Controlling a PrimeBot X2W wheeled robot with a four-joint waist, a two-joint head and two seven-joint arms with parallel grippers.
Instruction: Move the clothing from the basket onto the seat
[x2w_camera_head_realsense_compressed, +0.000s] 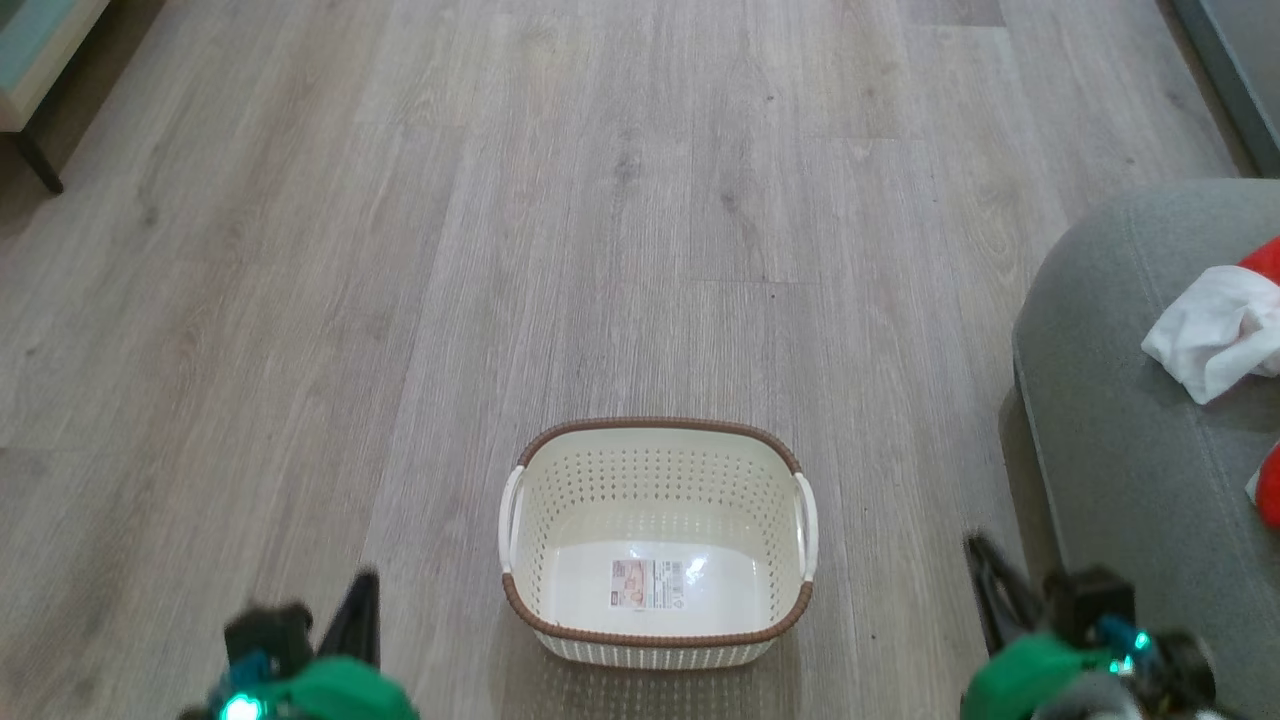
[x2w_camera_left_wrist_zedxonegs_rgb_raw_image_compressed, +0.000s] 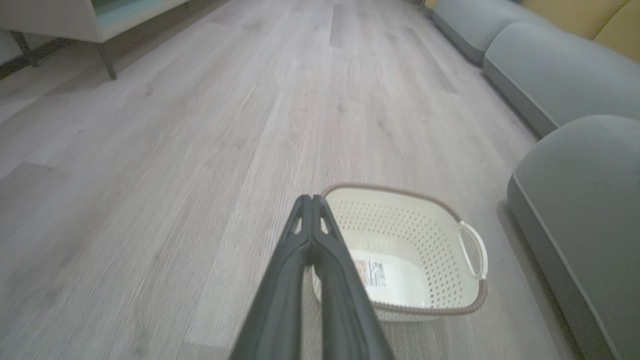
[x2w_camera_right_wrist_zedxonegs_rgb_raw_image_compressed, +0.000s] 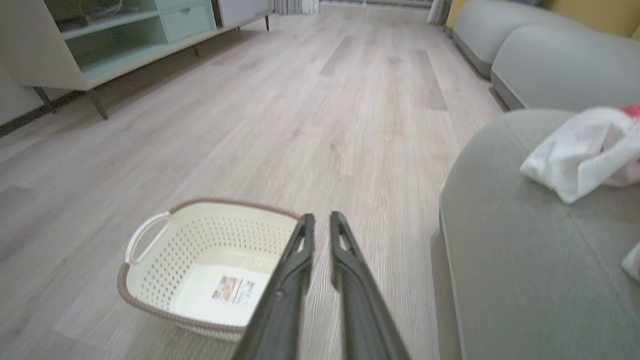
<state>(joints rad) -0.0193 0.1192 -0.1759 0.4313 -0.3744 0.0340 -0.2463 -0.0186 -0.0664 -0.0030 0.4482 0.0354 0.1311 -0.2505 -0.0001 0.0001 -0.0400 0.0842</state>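
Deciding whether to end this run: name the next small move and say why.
Probably just park both arms and stop. The basket holds nothing but its label, the white garment and red clothing lie on the seat, and the left gripper and right gripper hover empty above the floor.

Grey wood-plank floor (x2w_camera_head_realsense_compressed: 400, 250); pale cabinet (x2w_camera_right_wrist_zedxonegs_rgb_raw_image_compressed: 115, 45) with mint shelves on dark legs.

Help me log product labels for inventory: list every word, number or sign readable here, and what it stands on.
Sticker on the floor of the basket: printed lines and a small picture, too small and blurred to read in any view.
Nothing else here carries legible text, a brand, a number or a sign.
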